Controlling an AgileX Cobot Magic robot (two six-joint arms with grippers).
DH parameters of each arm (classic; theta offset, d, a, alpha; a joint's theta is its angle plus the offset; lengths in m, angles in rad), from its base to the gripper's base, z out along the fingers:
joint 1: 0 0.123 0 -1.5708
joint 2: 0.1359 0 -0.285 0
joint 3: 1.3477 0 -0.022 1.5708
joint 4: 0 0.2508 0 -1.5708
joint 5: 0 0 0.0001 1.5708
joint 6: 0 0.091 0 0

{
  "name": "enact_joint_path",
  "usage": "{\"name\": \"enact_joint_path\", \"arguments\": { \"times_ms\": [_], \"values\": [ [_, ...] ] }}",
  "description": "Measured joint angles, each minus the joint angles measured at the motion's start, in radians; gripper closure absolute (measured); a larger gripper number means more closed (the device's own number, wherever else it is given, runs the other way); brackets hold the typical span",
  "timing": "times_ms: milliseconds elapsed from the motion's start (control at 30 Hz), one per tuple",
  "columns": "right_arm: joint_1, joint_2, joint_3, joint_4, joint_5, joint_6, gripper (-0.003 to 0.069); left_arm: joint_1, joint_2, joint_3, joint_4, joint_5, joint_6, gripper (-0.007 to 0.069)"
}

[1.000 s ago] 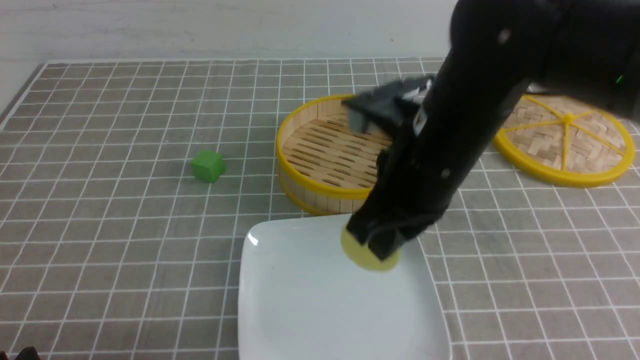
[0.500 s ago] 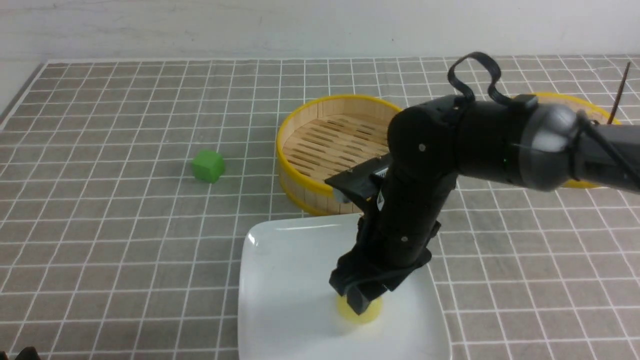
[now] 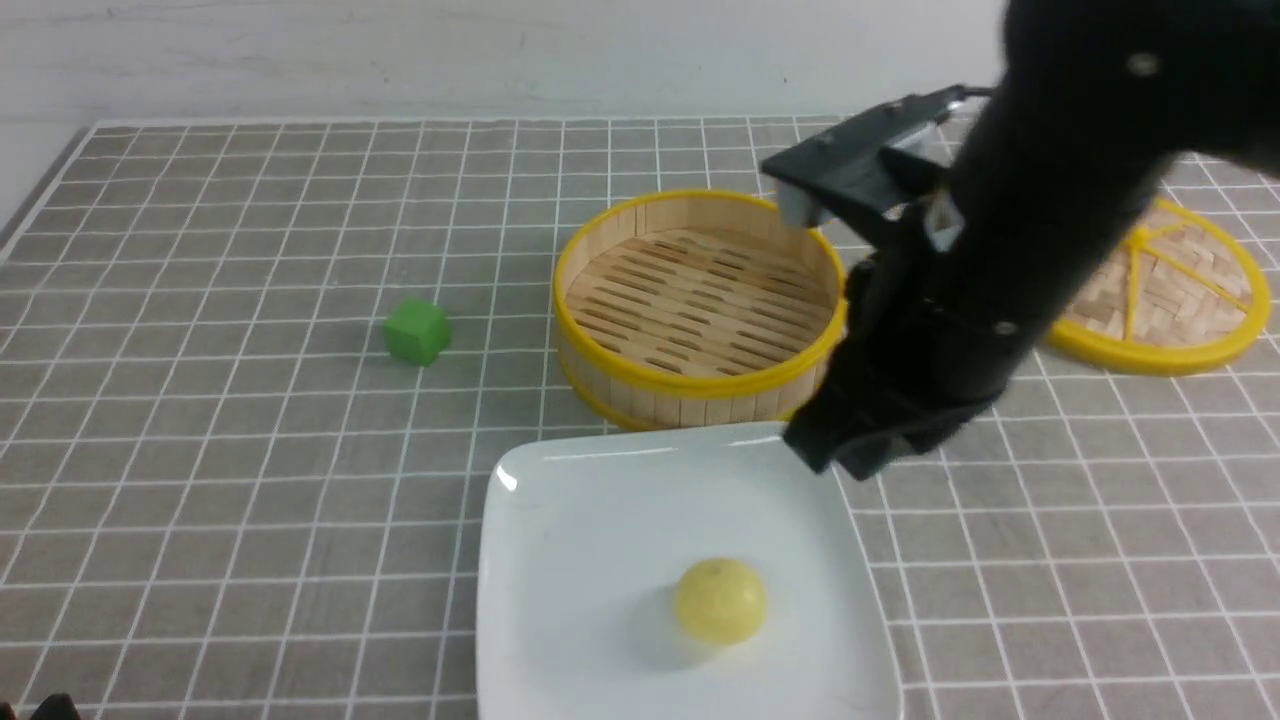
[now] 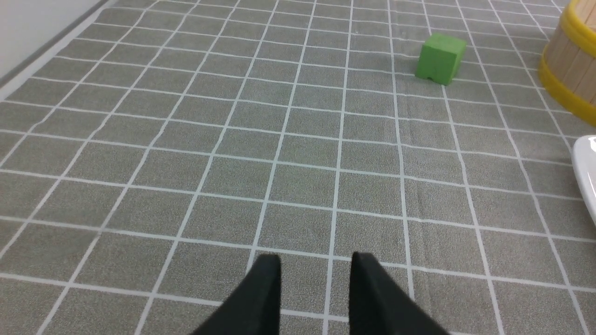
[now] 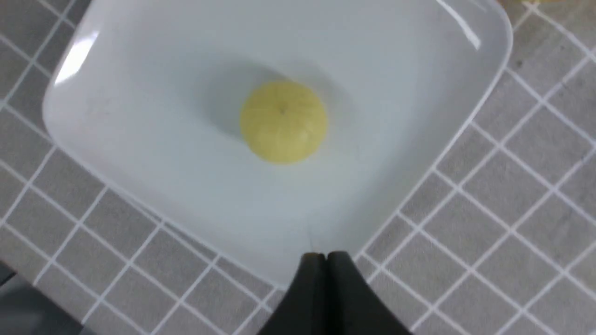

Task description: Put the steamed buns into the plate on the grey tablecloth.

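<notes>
With the steamed bun (image 3: 721, 601) resting on the white square plate (image 3: 600, 560) at the near edge of the worktop (image 3: 250, 420), I should lift my empty right hand (image 5: 324, 255), fingertips together, straight clear of its rim before swinging away.

bun: on the plate (image 3: 600, 560)
plate: on the tablecloth (image 3: 250, 500), before the steamer (image 3: 690, 390)
cube: left of the steamer
lid: right of the steamer

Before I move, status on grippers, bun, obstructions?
Right gripper shut, empty; left gripper open, empty. Bun resting on plate. Nothing touching bun.
</notes>
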Motion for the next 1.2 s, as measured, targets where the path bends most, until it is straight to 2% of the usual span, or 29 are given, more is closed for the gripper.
{"name": "enact_joint_path", "arguments": {
  "times_ms": [167,267,400,500,600,767,1200],
  "values": [
    [0.000,-0.240,0.216,-0.022,-0.005,0.040,0.0673,0.000,0.000,0.000,0.000,0.000,0.000,0.0384],
    [0.000,-0.474,0.432,-0.067,-0.134,0.094,0.0673,0.000,0.000,0.000,0.000,0.000,0.000,0.0384],
    [0.000,-0.776,0.744,-0.098,-0.458,0.194,0.0673,0.000,0.000,0.000,0.000,0.000,0.000,0.0384],
    [0.000,-0.970,0.982,-0.116,-0.776,0.235,0.0672,0.000,0.000,0.000,0.000,0.000,0.000,0.0384],
    [0.000,-1.099,1.126,-0.140,-0.956,0.243,0.0671,0.000,0.000,0.000,0.000,0.000,0.000,0.0384],
    [0.000,-1.204,1.180,-0.146,-0.986,0.244,0.0669,0.000,0.000,0.000,0.000,0.000,0.000,0.0384],
    [0.000,-1.215,1.180,-0.148,-0.915,0.245,0.0661,0.000,0.000,0.000,0.000,0.000,0.000,0.0384]
  ]
}}
